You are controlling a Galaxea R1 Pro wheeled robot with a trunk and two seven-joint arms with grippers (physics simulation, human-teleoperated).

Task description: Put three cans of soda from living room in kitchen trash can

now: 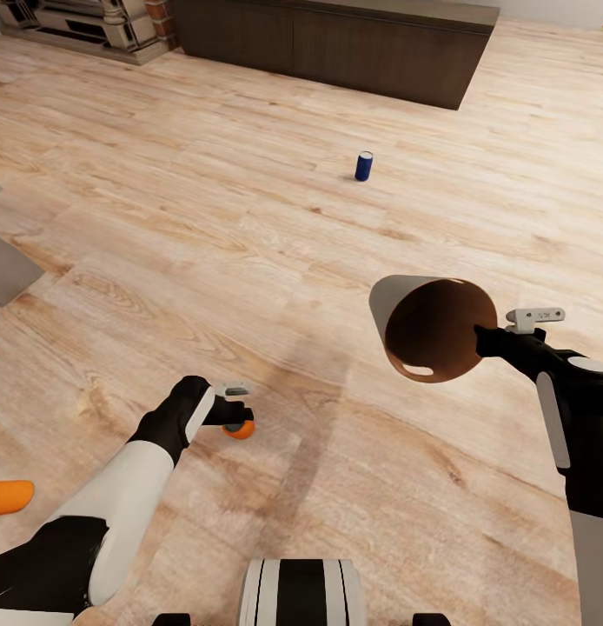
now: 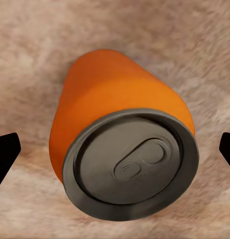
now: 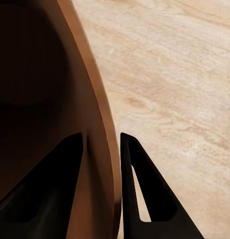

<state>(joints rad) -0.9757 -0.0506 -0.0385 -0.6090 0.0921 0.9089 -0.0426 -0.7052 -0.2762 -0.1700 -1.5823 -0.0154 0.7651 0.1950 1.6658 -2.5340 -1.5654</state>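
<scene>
In right tool (image 1: pixel 482 341): tash can (image 1: pixel 427 326), empty.

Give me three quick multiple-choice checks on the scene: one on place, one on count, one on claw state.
1. Where is the blue can?
A. Upright on the floor ahead, before the dark cabinet
B. Inside the bin
C. In the left claw

2. How many cans are in the head view?
A. One
B. Two
C. Three

3. What is the right claw doing?
A. Hanging open
B. Pinching the bin's rim
C. Holding a can

Answers:
1. A: the blue can stands alone on the floor, short of the cabinet.
2. C: blue, an orange can under the left claw, another orange can at the left edge.
3. B: the right claw has a finger on each side of the bin wall.
</scene>
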